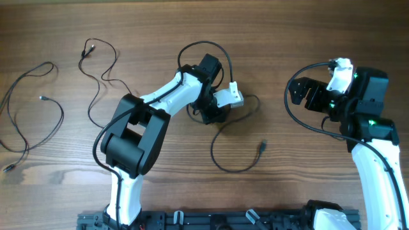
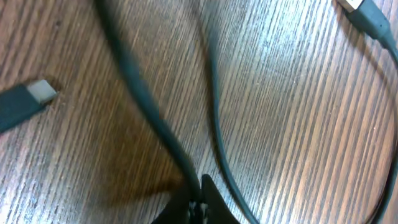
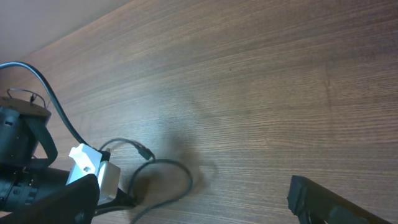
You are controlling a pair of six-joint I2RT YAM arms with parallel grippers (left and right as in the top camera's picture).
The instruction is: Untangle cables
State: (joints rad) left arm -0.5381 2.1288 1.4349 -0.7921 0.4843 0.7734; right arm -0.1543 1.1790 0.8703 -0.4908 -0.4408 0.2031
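Nearest you, a thin black rubbery cord (image 1: 213,153) lies on the brown wood-grain table (image 1: 307,185). It winds in an S-shaped curve at table centre, running near to far. Its small plug end (image 1: 263,147) lies free at the curve's right side.

In your left wrist view this cord shows as two smooth strands crossing the grain, with a flat silvery plug tip (image 2: 40,92) at the left. The left gripper (image 2: 199,202) sits at the curve's far end; its black fingers are pressed together, pinching one strand. Your right gripper (image 1: 305,94) hangs off to the right, well apart from every cord, with its fingers spread.

Further left, a second thin black wavy cord (image 1: 100,88) snakes near to far and ends in a small metallic plug (image 1: 88,46) at its far tip. At the far left edge a third thin black cord (image 1: 61,115) lies in loose long bends, also running near to far. All three lie apart from each other.
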